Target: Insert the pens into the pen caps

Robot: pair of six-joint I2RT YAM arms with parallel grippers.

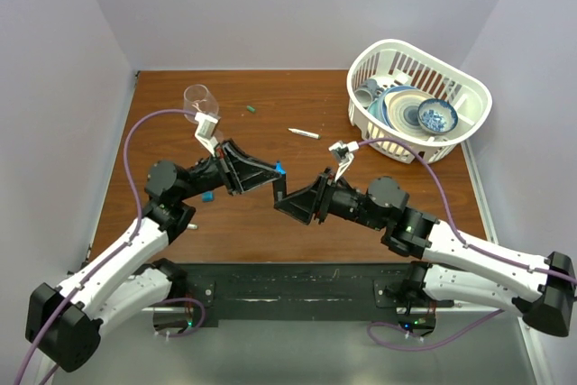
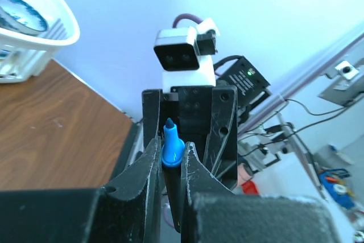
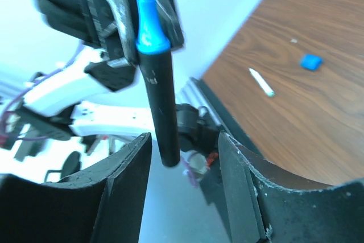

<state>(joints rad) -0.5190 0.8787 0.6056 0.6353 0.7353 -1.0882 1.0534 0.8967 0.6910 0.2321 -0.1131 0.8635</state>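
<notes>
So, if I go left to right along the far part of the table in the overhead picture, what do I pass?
clear glass → green cap → white pen → white basket

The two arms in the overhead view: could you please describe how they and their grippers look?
Both the left arm and the right arm have white links with black joint housings. A purple cable loops along each. The left gripper and the right gripper are black wedges with two flat fingers, each topped by a small white wrist camera.
</notes>
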